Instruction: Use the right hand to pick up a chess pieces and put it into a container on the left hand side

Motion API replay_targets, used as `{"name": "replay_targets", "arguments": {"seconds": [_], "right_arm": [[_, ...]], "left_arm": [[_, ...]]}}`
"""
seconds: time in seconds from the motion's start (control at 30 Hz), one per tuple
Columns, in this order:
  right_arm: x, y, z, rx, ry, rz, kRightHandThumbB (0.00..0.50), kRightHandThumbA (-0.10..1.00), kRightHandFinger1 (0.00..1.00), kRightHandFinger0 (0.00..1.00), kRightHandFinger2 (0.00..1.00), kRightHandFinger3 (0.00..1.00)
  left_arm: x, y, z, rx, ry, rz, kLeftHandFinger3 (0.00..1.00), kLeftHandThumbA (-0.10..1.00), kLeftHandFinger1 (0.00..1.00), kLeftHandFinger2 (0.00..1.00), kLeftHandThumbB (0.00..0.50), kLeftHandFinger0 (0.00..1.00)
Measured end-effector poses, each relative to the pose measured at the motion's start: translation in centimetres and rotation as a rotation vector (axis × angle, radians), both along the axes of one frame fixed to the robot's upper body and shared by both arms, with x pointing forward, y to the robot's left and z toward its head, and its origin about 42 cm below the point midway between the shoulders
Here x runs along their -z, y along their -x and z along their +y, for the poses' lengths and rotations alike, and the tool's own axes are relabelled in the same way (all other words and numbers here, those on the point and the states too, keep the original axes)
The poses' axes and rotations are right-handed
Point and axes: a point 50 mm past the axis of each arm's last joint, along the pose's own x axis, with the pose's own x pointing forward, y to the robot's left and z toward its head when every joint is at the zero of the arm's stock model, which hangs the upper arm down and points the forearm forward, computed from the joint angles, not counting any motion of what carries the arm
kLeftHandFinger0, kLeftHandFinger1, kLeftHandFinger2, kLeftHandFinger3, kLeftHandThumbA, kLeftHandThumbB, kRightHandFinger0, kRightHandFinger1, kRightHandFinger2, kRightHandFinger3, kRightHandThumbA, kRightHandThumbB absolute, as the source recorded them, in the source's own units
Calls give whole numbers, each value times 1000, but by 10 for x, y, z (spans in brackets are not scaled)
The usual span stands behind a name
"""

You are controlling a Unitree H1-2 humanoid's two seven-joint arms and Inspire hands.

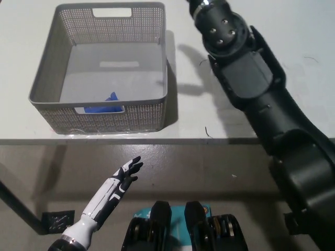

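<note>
Blue chess piece (104, 104) lies inside the grey mesh basket (44, 78), against its 6 o'clock wall. Black right arm (251, 78) reaches toward 12 o'clock; its hand is cropped away, so grip unknowable. White left hand (128, 171) rests at 7 o'clock, fingers spread, empty.

basket (99, 117) walls block left of right arm (246, 73) | basket top open | table (272, 31) right of arm bare
</note>
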Motion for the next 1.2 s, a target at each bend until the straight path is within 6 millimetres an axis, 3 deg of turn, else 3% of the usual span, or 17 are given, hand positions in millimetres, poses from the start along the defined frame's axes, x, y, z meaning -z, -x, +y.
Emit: {"name": "replay_targets", "arguments": {"seconds": [0.17,0.23,0.4,0.57,0.67,0.73,0.8,0.93,1.03,1.2], "right_arm": [[9,16,-34,22,-61,-48,376,1000,1000,1000,1000,1000],[19,23,-52,42,-84,-52,382,1000,1000,1000,1000,1000],[52,45,-95,94,-143,-46,333,1000,1000,1000,1000,1000],[99,84,-140,146,-181,-18,327,1000,1000,1000,1000,1000],[128,114,-161,167,-197,4,362,1000,1000,1000,1000,1000],[146,138,-172,178,-208,20,344,1000,1000,1000,1000,1000],[163,163,-180,175,-226,43,307,1000,1000,1000,1000,1000],[209,206,-189,165,-264,156,334,1000,1000,1000,1000,1000],[234,221,-187,158,-288,238,307,1000,1000,1000,1000,1000],[269,236,-177,127,-338,353,326,1000,1000,1000,1000,1000]], "left_arm": [[1,0,0,-1,-2,2,1000,1000,1000,1000,176,980],[1,0,0,-1,-3,3,1000,1000,1000,1000,178,982],[2,1,1,-2,-6,5,1000,1000,1000,1000,157,995],[3,3,1,-5,-6,11,1000,1000,1000,1000,156,1000],[4,4,2,-8,-6,14,1000,1000,1000,1000,189,1000],[5,4,3,-13,-5,15,1000,1000,1000,1000,209,1000],[6,6,5,-20,-5,17,1000,1000,1000,1000,225,1000],[9,11,11,-45,1,21,1000,1000,1000,1000,287,1000],[12,15,14,-60,5,23,1000,1000,1000,1000,299,1000],[12,17,17,-78,9,22,1000,1000,1000,1000,307,1000]]}}
